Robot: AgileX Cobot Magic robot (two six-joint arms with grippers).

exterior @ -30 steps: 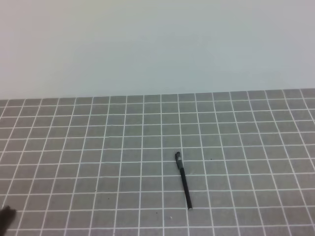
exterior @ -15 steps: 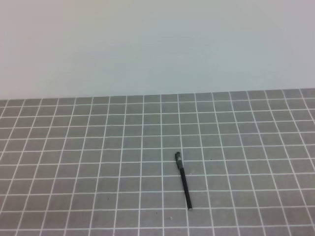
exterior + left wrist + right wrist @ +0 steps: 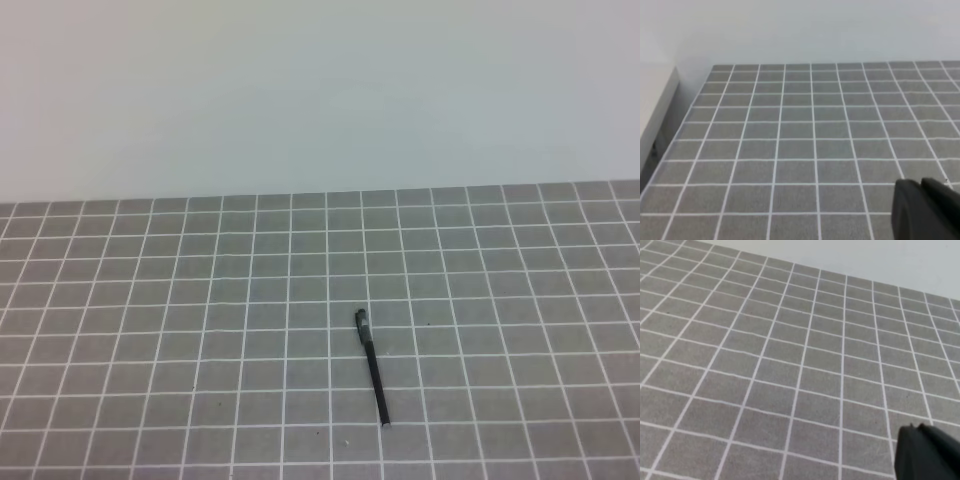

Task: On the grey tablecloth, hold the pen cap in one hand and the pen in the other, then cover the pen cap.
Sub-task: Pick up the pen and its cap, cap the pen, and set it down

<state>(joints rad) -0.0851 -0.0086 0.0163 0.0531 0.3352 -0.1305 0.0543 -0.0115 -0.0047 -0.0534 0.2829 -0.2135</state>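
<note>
Grey tablecloth covers the work surface, flat, printed with a regular grid of thin white lines. Far edge meets a plain pale wall. One item lies directly on it: the pen, slender and black, right of centre, angled slightly off the grid lines. Its far end looks thicker, possibly the cap fitted on; too blurred to tell.
</note>
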